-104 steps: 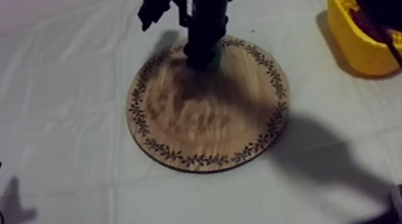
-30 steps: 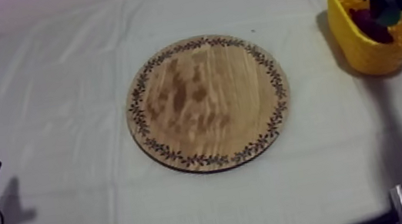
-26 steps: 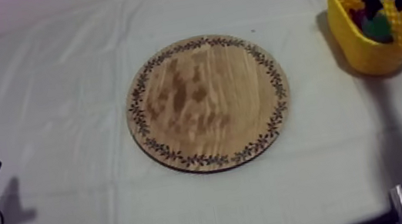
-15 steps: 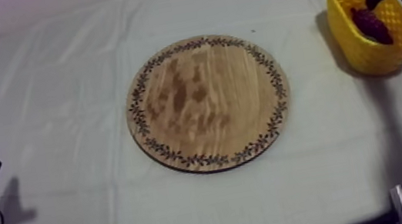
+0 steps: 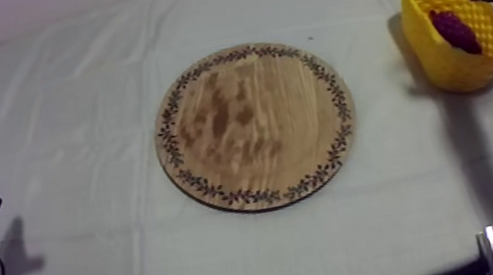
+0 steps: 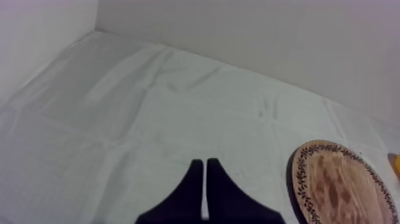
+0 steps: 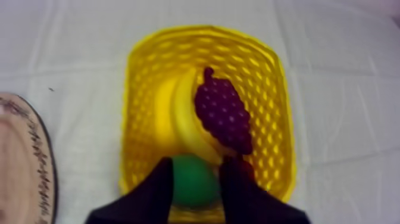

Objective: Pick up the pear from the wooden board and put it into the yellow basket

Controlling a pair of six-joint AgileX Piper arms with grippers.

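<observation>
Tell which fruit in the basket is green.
The pear, below the open right gripper; the banana is yellow, the grapes purple.

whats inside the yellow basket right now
A bunch of grapes lies on a banana, with the pear beside them. The grapes cover part of the banana, and the yellow basket floor beneath the fruit is hidden.

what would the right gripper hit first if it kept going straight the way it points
Most likely the pear, which lies in the yellow basket in line with the right gripper's open fingers; how far below is unclear.
</observation>
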